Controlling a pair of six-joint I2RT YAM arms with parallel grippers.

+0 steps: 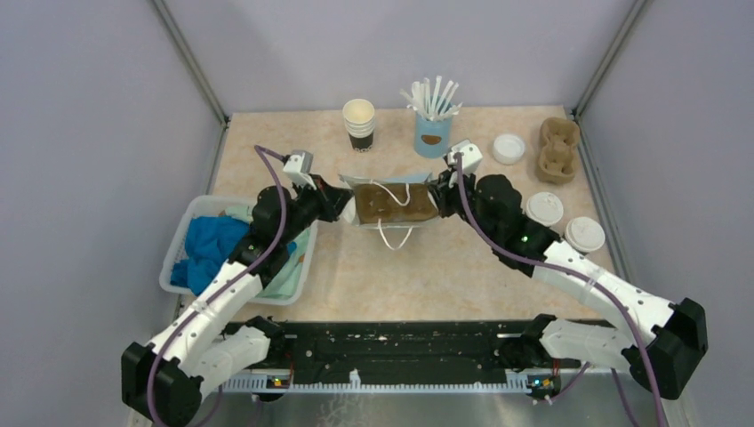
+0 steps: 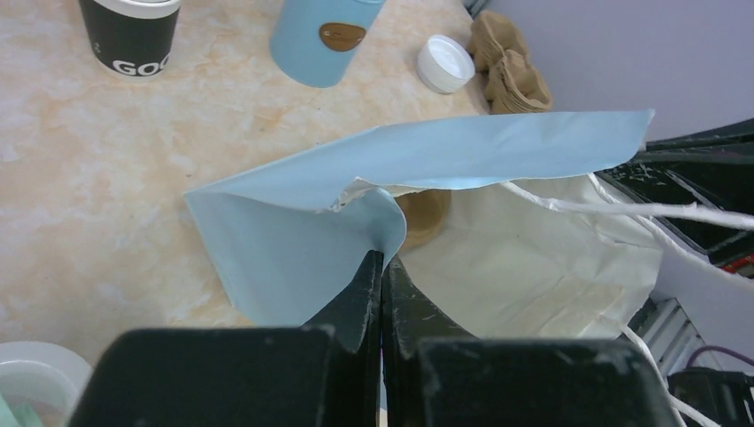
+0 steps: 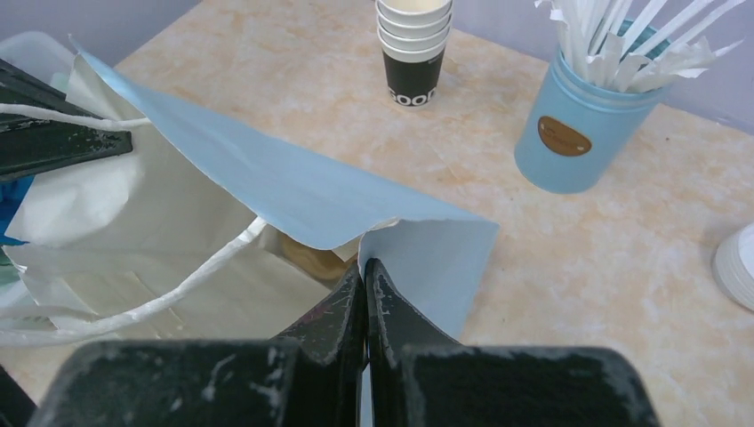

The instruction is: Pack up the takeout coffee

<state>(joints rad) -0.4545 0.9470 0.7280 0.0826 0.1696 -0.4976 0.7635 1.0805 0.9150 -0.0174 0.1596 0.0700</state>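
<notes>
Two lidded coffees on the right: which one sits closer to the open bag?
The far lidded coffee, the one nearer the cardboard cup carrier. The near lidded coffee stands farther right, away from the paper bag.

Bright, even light falls from overhead, leaving the worktop (image 1: 445,285) pale and a little washed, with only soft, faint shadows under the arms. No glare shows on it. In the wrist views the black left tool (image 2: 382,267) and right tool (image 3: 365,267) sit dark and slightly soft at the bottom edge. The paper bag (image 2: 293,258) is crisp, its inside dimmer. The top view is mildly grainy.
</notes>
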